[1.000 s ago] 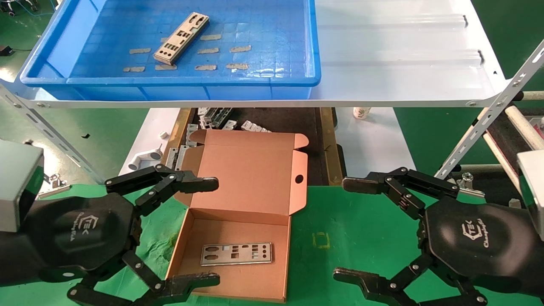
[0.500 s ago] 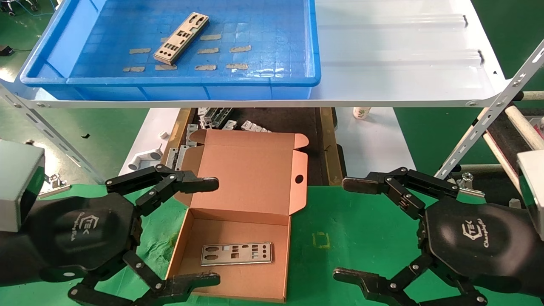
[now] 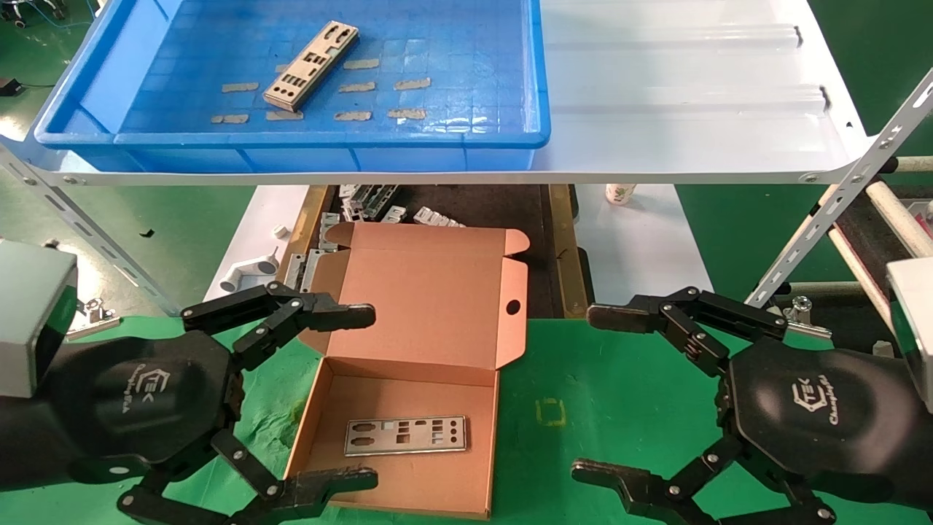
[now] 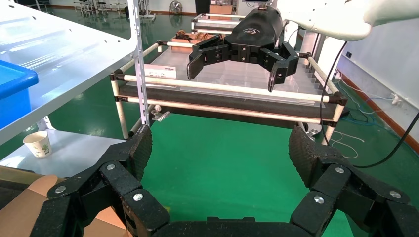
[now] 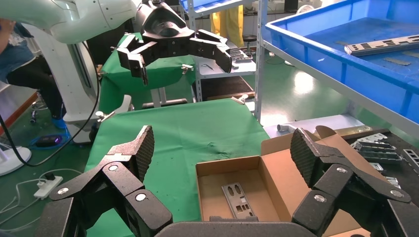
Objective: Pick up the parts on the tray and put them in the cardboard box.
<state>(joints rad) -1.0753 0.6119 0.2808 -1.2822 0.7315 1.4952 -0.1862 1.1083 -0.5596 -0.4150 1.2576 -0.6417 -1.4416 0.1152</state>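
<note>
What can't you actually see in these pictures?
- Head view: the white shelf hides most of the grey brackets behind the cardboard box.
- Head view: the frame's top edge crops the tray.
- Right wrist view: the frame edge crops the tray's part.

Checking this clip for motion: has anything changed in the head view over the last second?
Nothing visibly changed. The left gripper and right gripper hang open at the near sides of the cardboard box, holding nothing. One part lies in the box, another part in the tray.
</note>
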